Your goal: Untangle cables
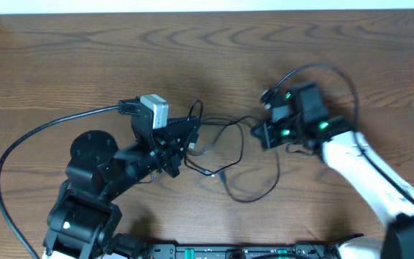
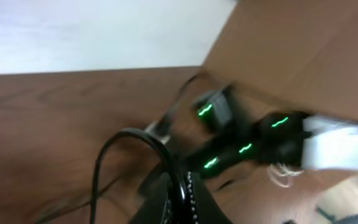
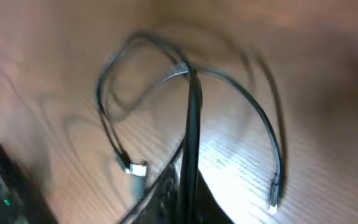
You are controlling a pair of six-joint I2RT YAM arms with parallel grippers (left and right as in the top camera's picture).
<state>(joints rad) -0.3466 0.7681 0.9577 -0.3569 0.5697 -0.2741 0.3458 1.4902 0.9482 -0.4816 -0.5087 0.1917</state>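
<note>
The cables (image 1: 238,141) hang as thin dark loops above the wooden table between my two grippers, with one loop sagging toward the front (image 1: 250,197). My left gripper (image 1: 190,141) is shut, and a black cable (image 2: 135,133) arcs out from its closed fingers (image 2: 178,180). My right gripper (image 1: 258,132) is shut too. In the right wrist view its tips (image 3: 191,78) meet where the cable strands (image 3: 166,78) cross. Two small plug ends (image 3: 138,168) (image 3: 272,201) hang loose above the wood.
A thick black arm wire (image 1: 20,147) curves across the left of the table. A dark equipment strip (image 1: 236,252) runs along the front edge. The right arm's green-lit wrist (image 2: 244,149) shows close ahead in the left wrist view.
</note>
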